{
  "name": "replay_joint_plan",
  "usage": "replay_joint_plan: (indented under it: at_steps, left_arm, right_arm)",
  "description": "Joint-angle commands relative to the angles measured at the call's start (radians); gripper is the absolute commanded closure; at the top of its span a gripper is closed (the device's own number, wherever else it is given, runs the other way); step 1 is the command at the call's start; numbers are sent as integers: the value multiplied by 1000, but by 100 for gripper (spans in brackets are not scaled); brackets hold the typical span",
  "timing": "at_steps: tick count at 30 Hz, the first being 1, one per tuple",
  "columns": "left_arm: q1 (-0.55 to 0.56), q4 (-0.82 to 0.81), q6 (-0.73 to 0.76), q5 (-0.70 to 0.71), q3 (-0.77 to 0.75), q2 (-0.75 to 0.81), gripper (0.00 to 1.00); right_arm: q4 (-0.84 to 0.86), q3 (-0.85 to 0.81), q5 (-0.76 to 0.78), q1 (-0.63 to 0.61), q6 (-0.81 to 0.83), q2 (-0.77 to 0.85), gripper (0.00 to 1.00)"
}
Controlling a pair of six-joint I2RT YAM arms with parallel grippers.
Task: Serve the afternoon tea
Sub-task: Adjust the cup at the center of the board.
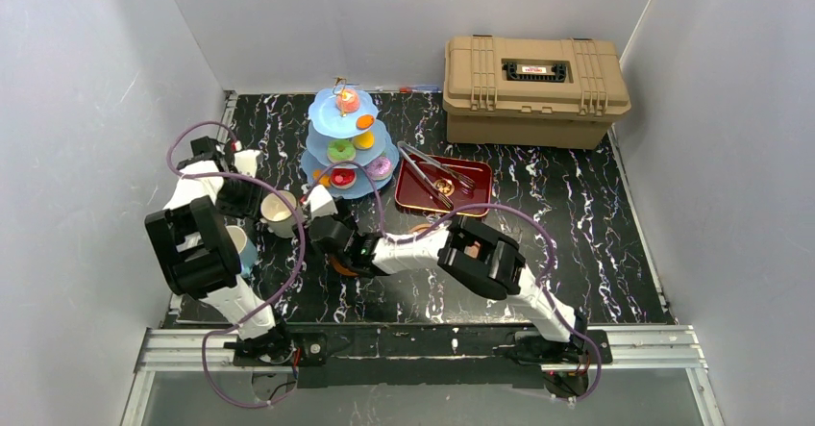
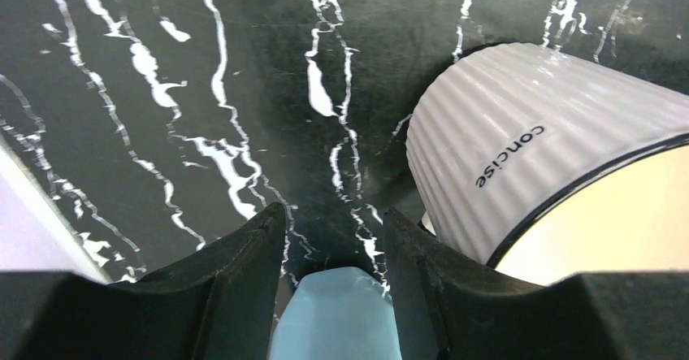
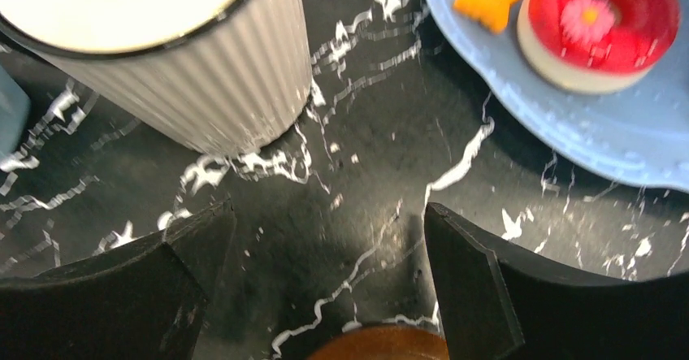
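Pale blue piece: stands on the table beyond the fingers of the left gripper. We take it for part of the white-and-teal cup, and the jaws do not clamp it.
Ribbed cup: stands on the marbled table just beside the left gripper, apart from its fingers and on no saucer.
Right gripper: jaws wide and holding nothing, over bare table between the ribbed cup and the blue stand.
Brown saucer: only its edge shows, low in the right wrist view beneath the right gripper.
Red donut: rests on the stand's lowest tier; the tiers above also carry sweets.
Step in hand: we judge it to be pairing cups with saucers, since the stand looks dressed.
Next move: the right gripper would have to drop and narrow on the brown saucer's rim without nudging the ribbed cup.
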State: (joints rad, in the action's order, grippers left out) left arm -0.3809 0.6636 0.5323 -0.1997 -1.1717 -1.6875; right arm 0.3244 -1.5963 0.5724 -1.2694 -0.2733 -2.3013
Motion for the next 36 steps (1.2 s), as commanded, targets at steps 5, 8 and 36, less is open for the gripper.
replay_joint_plan:
  at_steps: [5, 8, 36]
  left_arm:
    - [37, 79, 73, -167, 68, 128, 52]
    - [47, 121, 80, -167, 70, 142, 52]
    - [63, 334, 223, -307, 109, 285, 49]
  right_arm:
    - [50, 85, -13, 31, -68, 103, 5]
    - [47, 92, -3, 31, -68, 113, 5]
    - [41, 31, 45, 74, 16, 119, 2]
